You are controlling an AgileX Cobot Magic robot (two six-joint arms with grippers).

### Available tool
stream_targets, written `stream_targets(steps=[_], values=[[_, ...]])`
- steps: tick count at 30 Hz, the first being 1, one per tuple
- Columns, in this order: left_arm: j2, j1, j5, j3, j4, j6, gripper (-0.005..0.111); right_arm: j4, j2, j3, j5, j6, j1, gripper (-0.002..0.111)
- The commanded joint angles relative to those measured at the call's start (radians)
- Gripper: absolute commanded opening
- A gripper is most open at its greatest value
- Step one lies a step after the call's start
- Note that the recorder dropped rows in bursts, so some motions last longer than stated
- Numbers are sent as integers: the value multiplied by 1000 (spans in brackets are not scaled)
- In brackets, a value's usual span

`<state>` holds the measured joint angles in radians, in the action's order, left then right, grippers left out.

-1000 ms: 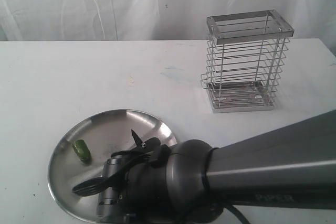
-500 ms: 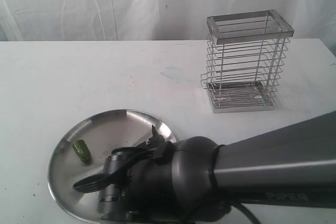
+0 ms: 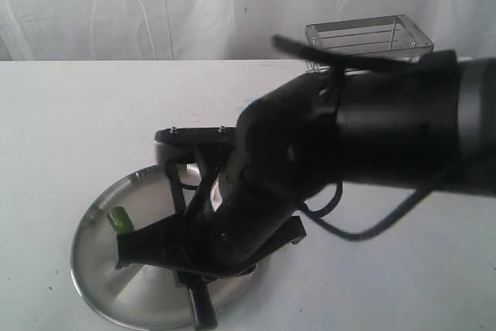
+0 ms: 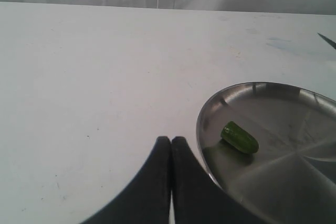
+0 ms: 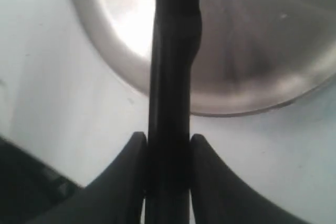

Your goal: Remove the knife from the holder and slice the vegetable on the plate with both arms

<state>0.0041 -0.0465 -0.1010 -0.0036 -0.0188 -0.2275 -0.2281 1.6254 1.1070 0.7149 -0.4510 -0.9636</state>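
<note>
Knife was out of the holder and in the right gripper: both fingers were clamped on the black handle, which ran across the rim of the plate and over its middle. Blade couldn't be made out in the right wrist view, so which way the edge faced was unknown to me. Vegetable lay whole on the plate, close to the rim, well apart from where the handle crossed. Left gripper was pinched together on nothing, just outside the plate rim over the table, tips aimed at the bare table left of the vegetable. Right arm blocked much of the plate and the lower holder in the exterior view. Judged step was getting the knife over to the vegetable, with the cut not started. To do it well: open the left fingers and pin one end of the vegetable first, since it looked glossy and rounded and would likely roll or skid on steel. Confirm the edge faces down before descent. Set the blade at the free end, square to the vegetable's long axis and clear of the left fingers. Press straight down with light force and stop at the plate so the plate doesn't slide. The grip sat on a round handle, so twist under load looked like the main risk.
</note>
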Motion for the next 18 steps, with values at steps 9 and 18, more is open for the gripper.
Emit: stream_targets(steps=[9, 18], values=[[-4, -5, 2, 4, 8, -1, 0, -876, 46, -4, 358, 836, 361, 0], [-4, -5, 2, 4, 8, -1, 0, -1208, 120, -157, 506, 1154, 467, 0]])
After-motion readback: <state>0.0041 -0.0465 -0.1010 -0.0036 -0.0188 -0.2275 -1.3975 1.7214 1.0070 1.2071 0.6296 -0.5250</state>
